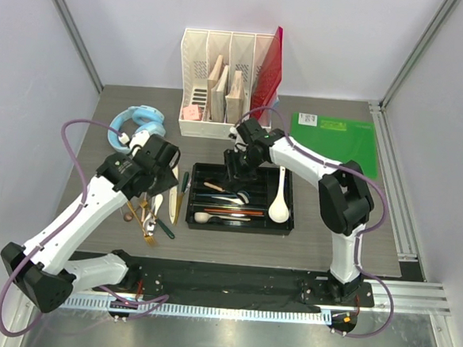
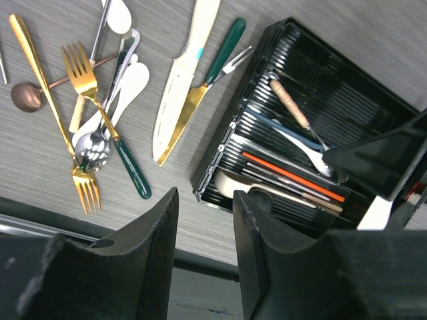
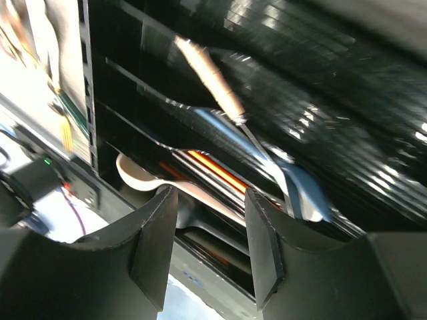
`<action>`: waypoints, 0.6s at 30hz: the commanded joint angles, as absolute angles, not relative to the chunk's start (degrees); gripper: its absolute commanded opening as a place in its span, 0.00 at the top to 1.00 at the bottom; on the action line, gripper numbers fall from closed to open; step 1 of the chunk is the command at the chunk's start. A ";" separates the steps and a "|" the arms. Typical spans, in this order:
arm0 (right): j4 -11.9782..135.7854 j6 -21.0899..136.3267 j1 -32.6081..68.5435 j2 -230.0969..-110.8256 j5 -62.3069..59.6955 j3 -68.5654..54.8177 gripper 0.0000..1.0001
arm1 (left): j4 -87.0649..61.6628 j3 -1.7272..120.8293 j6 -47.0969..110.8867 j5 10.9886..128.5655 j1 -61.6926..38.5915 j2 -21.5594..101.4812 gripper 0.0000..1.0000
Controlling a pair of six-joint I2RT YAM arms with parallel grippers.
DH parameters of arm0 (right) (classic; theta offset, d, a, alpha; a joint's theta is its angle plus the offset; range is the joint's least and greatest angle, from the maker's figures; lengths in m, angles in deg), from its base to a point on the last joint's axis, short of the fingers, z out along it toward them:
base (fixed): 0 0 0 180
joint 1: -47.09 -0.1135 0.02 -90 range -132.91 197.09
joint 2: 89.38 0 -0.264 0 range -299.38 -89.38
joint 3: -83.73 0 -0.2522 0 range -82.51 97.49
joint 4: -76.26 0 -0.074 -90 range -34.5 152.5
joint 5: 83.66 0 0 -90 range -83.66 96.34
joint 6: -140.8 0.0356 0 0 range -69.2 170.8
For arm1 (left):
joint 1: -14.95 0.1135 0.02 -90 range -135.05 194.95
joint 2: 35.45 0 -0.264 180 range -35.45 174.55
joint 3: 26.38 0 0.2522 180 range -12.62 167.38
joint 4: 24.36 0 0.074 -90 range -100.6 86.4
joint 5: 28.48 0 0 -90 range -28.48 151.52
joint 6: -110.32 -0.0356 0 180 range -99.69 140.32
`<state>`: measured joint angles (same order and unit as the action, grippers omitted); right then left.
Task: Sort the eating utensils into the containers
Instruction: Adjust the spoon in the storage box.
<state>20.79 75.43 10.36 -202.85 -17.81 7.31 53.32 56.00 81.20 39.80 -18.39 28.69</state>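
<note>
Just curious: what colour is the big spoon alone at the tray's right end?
The big spoon is white, shown best in the top external view.

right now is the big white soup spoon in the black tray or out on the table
In. The white soup spoon lies inside the black cutlery tray, alone in its rightmost compartment.

Black tray (image 2: 347, 100) holds a wooden-handled piece (image 2: 290, 103); gold forks (image 2: 80, 67) lie beside it.
</note>
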 commanded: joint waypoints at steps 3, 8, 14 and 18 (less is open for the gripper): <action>20.66 70.15 6.32 -204.08 -15.03 10.39 0.50 | 52.95 55.23 79.64 39.81 -18.10 29.77 0.62; 20.75 67.77 6.14 -205.66 -12.39 11.71 0.50 | 53.04 54.36 79.55 39.63 -18.10 29.51 0.62; 19.70 64.70 6.14 -206.88 -10.81 14.95 0.51 | 53.30 53.30 79.82 39.98 -18.10 29.42 0.62; 18.82 63.55 6.14 -209.70 -12.20 16.54 0.51 | 53.39 52.86 80.17 40.07 -18.10 29.42 0.62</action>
<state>19.93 66.55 6.12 -207.31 -12.25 13.43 53.41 53.18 80.65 40.13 -18.39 30.09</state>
